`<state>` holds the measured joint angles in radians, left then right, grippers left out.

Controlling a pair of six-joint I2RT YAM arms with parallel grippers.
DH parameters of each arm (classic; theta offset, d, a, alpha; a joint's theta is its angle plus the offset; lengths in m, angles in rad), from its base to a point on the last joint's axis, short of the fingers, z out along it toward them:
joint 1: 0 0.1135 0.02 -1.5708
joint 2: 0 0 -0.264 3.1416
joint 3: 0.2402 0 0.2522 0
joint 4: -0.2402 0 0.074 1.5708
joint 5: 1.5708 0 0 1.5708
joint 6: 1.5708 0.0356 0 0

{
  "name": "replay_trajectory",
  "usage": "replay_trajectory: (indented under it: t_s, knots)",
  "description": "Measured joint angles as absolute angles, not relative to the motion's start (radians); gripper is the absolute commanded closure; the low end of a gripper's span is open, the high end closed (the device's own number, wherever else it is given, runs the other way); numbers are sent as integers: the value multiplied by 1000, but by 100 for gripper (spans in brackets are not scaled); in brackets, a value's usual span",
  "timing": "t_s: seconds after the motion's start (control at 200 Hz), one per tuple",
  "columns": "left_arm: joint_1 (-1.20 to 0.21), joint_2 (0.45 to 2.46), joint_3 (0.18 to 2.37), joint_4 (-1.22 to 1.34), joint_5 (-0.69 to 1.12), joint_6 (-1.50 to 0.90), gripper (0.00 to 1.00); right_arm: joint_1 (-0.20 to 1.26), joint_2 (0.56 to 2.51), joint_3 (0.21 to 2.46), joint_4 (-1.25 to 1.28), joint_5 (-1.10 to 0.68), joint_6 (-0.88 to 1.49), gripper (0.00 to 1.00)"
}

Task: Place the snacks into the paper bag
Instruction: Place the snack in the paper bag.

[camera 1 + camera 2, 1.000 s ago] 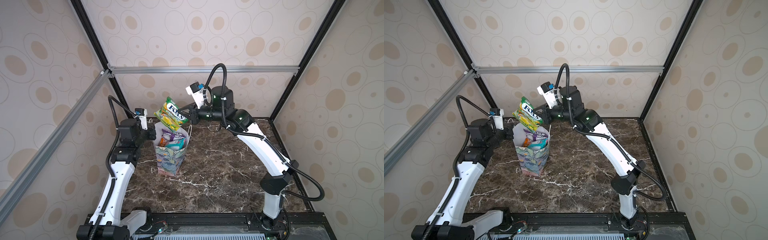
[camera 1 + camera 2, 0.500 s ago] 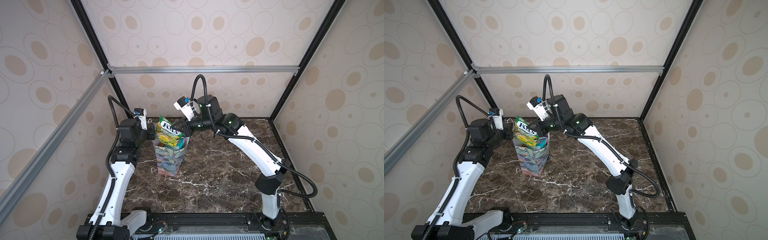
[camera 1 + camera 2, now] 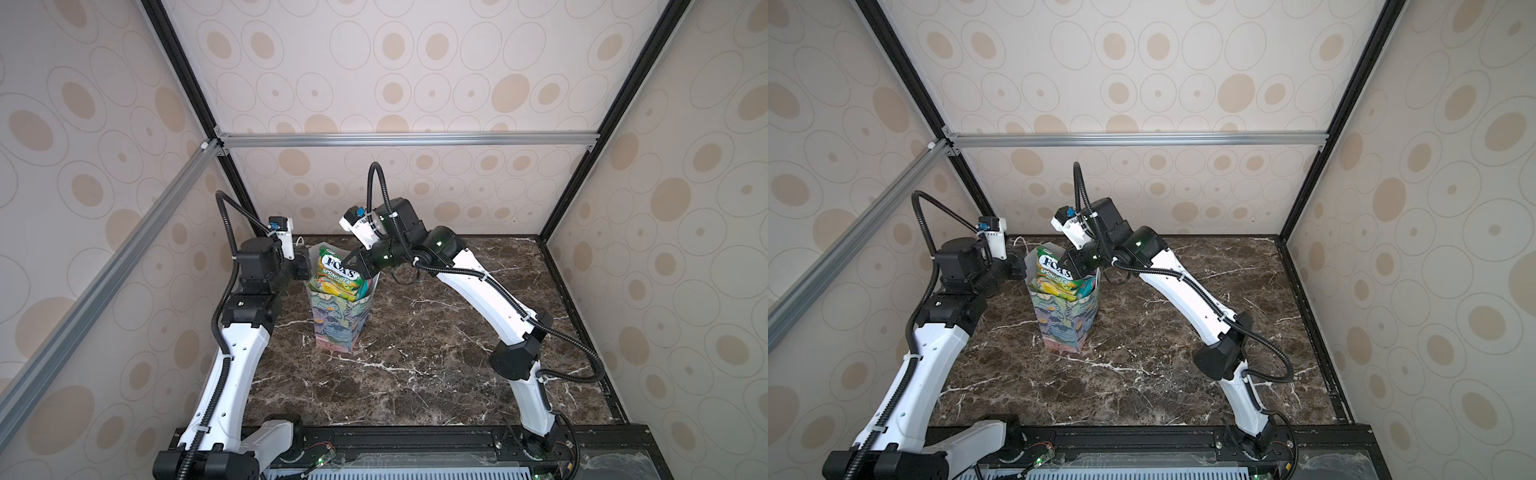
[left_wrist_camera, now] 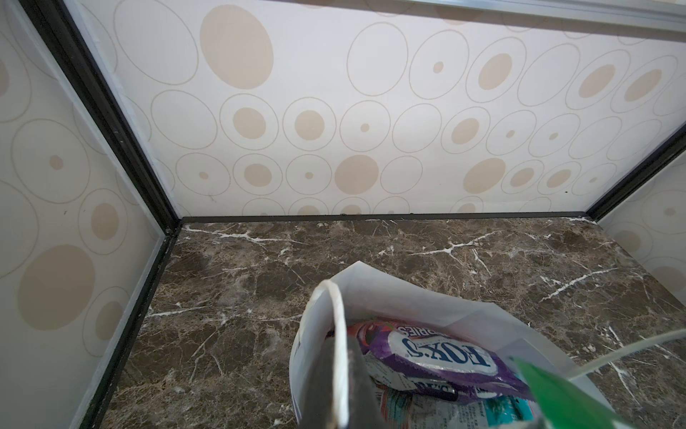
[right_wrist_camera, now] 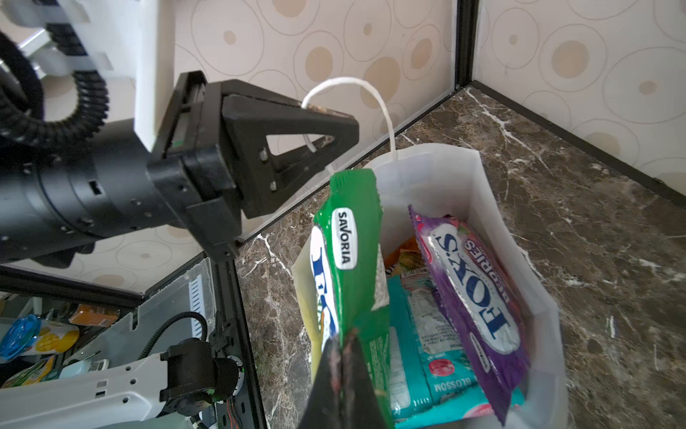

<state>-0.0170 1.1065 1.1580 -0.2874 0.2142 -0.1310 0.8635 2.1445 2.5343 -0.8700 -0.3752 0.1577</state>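
Right gripper (image 5: pixel 343 353) is clamped tight on one edge of the green packet (image 3: pixel 337 274). Left gripper (image 4: pixel 337 371) is pinched on the cord handle of the paper bag (image 3: pixel 337 328) at its 9 o'clock side, holding the mouth open. The bag stands upright at approx. 9 o'clock on the table (image 3: pixel 436 374), and the right arm reaches in from the bag's 2 o'clock. The packet is tilted, lower part already inside the mouth, top sticking out toward 12 — not let go yet. Inside are a purple packet (image 5: pixel 471 293), teal packets (image 5: pixel 419 334) and a bit of an orange packet (image 5: pixel 402 256). No loose snacks show on the table, so this is prob. the last one.

Risks: the bag looks fairly full and the packet is nearly as wide as the mouth. Dropped this high, it may perch on the pile or rim and slide out. Pushing harder could crumple the thin wall or pull the bag vs. the left grip and tear the handle. The cord handle (image 5: pixel 345 79) arcs through the left gripper — a snag when it pulls away could tip the bag.

Vs. 1 s ago: the packet hung well above the mouth, clear of the bag. Half a sec ago it was at the rim. Now it's partly in, w/ the right arm swung down toward 9 o'clock. Left arm and bag haven't shifted.
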Motion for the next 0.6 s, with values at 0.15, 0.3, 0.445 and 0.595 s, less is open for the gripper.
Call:
replay_trajectory:
  t_s: [0.15,0.3,0.445,0.595]
  knots:
    - [-17,1106,1158,-287,218,-131,100,875,2211,2581,-897,-279,126,100]
    - [-17,1106,1158,-287,226,-131,100,912,2272,2662,-947,-133,53,50]
    - [-17,1107,1158,-287,247,-131,100,930,2225,2643,-939,-71,4,30]
    - [-17,1107,1158,-287,260,-131,100,929,2118,2596,-923,-34,6,28]
